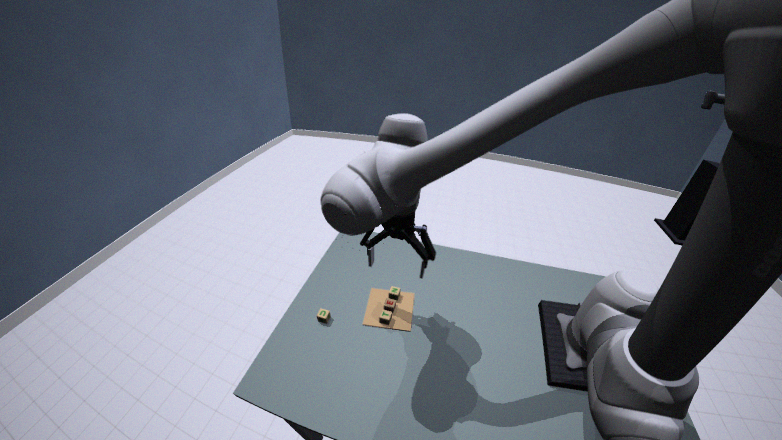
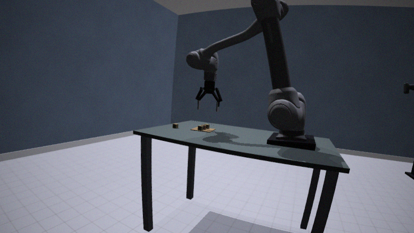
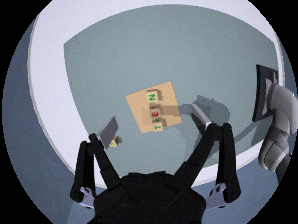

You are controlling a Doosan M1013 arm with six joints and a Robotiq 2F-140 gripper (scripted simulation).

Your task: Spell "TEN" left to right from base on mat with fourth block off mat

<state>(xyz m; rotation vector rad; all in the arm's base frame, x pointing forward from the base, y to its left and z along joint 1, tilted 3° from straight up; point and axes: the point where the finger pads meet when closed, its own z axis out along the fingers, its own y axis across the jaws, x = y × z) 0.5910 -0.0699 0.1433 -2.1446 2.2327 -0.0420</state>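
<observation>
The grey-green table carries the arm's black base plate at the right and a tan mat near its middle. High above the mat hangs the gripper, its fingers spread wide with nothing between them. On the mat, the T block, E block and N block sit in a close row, while the fourth block lies on the table well left of the mat.

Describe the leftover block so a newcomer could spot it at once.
Start at the grey-green table and find the tan mat with three lettered blocks in a row. The fourth block sits alone on the bare tabletop beside the mat, farther from the robot's base, the only block off the mat.
</observation>
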